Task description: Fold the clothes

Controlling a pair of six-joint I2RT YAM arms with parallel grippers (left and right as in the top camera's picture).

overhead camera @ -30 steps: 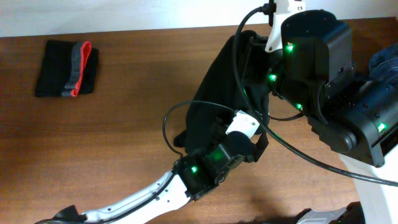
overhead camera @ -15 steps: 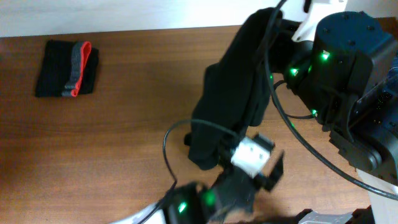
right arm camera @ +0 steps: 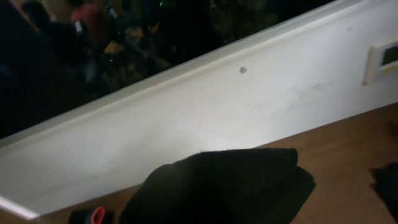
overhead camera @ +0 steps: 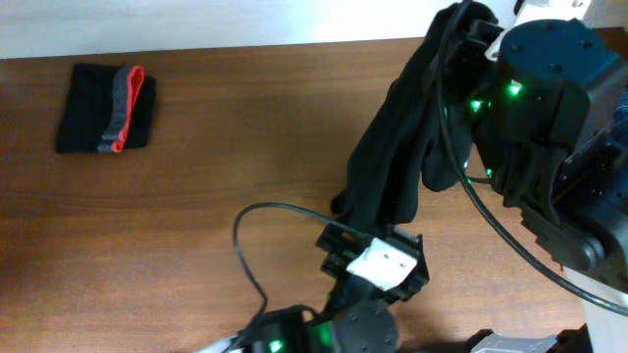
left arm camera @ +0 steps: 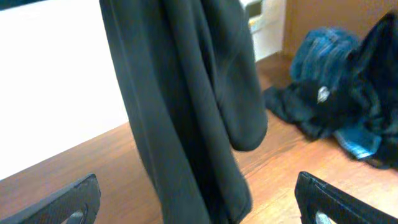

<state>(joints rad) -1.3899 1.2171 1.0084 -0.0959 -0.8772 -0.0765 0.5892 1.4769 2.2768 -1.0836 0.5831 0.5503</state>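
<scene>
Black garment point(overhead camera: 392, 167) hangs pinched in right tool point(overhead camera: 469, 25); left tool point(overhead camera: 371, 243) spread wide.

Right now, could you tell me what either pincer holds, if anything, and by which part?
The right pincer holds the black garment by its bunched top end; the left pincer is open and empty.

We log a brown wooden table point(overhead camera: 216, 196), grain plain. A white wall point(right arm camera: 249, 118) runs along its far edge, carrying a pale switch plate point(right arm camera: 382, 59). Dark glass stands above it.
</scene>
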